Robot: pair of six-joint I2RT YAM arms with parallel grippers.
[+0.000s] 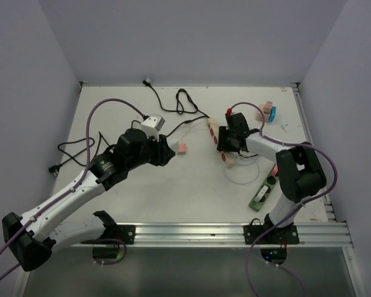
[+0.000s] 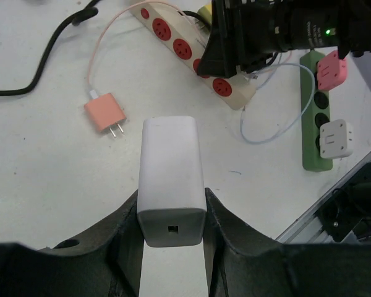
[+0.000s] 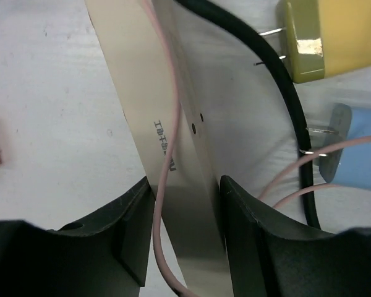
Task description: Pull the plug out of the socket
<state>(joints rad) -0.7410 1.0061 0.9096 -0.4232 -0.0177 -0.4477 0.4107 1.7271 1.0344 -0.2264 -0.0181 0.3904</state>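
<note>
1. The left claw is seen clamped on the white charger block, low in the centre of the left wrist frame. The block is gripped by its two flanks (its small port is turned towards the camera).
2. The block is held off every socket, and the cream power strip is found at the upper centre of that frame, well apart from it.
3. The right claw is clamped on that strip, which is pinched by its long sides at the bottom centre of the right wrist frame. A thin pink cable is draped along the strip between the fingers.
4. A pink plug is spotted flat on the table, prongs bare, up and left of the block.
5. To the right in the right wrist frame, a black cable is traced downward. A yellow plug is seen at the upper right and a blue plug at the right edge.
6. At the right of the left wrist frame a green power strip is seen, with a pink adapter and a white adapter seated in it.
</note>
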